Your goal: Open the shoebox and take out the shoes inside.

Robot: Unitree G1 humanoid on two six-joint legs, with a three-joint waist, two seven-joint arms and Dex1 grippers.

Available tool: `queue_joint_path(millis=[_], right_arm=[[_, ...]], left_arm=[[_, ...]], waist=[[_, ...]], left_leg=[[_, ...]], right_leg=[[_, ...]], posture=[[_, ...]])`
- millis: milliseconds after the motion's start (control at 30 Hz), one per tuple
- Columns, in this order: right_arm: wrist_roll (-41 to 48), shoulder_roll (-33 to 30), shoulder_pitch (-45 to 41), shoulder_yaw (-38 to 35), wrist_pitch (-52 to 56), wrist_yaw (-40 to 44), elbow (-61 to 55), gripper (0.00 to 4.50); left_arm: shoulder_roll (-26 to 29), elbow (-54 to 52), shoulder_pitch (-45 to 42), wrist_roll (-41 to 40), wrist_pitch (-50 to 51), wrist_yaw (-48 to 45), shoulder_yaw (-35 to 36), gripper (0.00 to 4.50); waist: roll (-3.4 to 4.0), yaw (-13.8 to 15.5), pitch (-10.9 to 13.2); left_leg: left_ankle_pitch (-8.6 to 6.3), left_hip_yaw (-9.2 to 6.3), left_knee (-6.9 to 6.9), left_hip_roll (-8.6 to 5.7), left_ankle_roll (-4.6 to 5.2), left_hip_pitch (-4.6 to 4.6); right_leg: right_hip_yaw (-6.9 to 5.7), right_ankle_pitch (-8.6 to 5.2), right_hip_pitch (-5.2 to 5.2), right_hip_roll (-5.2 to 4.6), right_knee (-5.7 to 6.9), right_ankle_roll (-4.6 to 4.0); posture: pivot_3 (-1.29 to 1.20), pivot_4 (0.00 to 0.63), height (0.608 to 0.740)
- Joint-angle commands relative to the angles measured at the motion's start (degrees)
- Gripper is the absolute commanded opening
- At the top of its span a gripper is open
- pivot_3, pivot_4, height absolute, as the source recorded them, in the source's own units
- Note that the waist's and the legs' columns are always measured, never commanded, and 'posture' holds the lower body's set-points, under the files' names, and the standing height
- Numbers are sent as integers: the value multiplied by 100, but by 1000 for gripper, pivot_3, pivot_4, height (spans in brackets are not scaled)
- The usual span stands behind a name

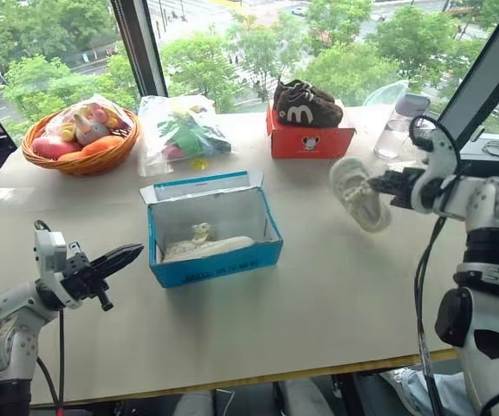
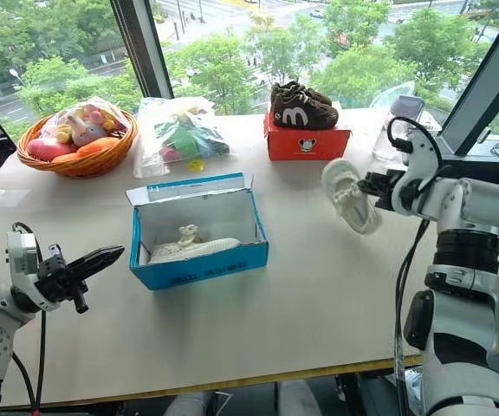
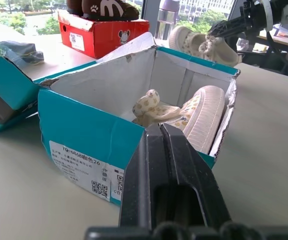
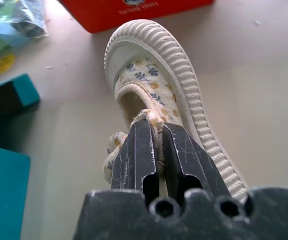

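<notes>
Carrying one shoe [image 1: 359,192] clenched in my right tool [image 4: 156,150], I hold it above the tabletop [image 1: 336,303], clear of the open shoebox [image 1: 213,227]; its mate [image 1: 206,246] lies inside. My left tool [image 1: 121,256] waits shut beside the box.

You see white arm shells with black joint bands and a black cable looping along each forearm. Your left gripper [image 1: 126,255] and right gripper [image 4: 157,150] each end in two tapered, scuffed black fingers on a dark base.
</notes>
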Motion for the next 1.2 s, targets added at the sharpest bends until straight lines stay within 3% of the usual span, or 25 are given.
queue_joint_path(millis=[33,533,567,600,833,967,1067,1200], right_arm=[[121,7,89,-184,25,-193,70,38],[-257,-206,139,45,-1068,-880,1009,38],[-249,-226,112,-17,-1145,-954,1032,846],[-294,-259,108,20,-1246,-981,1004,1018],[-648,-493,65,816,-1742,-590,123,3399],[-835,-746,-5,1353,-1981,-141,-637,3399],[-661,-991,-146,1855,-1817,662,-1619,3399],[442,-922,-524,2451,-817,1877,-3520,3399]], left_arm=[[62,-72,-5,-24,-74,-30,106,0],[42,-14,-51,6,-116,-69,68,0],[44,15,-66,20,-125,-75,61,0],[46,34,-75,21,-128,-87,61,0],[77,122,-106,42,-136,-154,51,0],[88,167,-137,74,-126,-187,61,0],[100,188,-154,90,-124,-208,59,0],[109,226,-190,120,-135,-215,45,0]], waist=[[0,2,0],[-1,27,-1],[-1,22,-1],[-1,14,-1],[0,-23,0],[2,-12,1],[5,-10,3],[12,-37,7]], left_leg=[[0,0,0,0,0,0],[0,0,0,0,0,14],[0,0,0,0,0,15],[0,0,0,0,0,15],[0,3,-2,0,0,16],[0,4,-1,0,0,17],[0,4,-1,0,0,15],[0,4,-4,4,0,14]], right_leg=[[0,0,0,0,-1,0],[-2,-1,19,0,-5,1],[-1,-1,19,0,-4,1],[-1,-1,19,0,-4,1],[3,-1,15,1,-3,1],[4,-1,13,1,-1,1],[3,-1,12,0,-2,2],[4,-1,3,2,2,2]], posture=[[0,150,740],[0,150,740],[0,150,740],[0,150,740],[0,150,740],[0,150,740],[0,150,740],[0,150,740]])
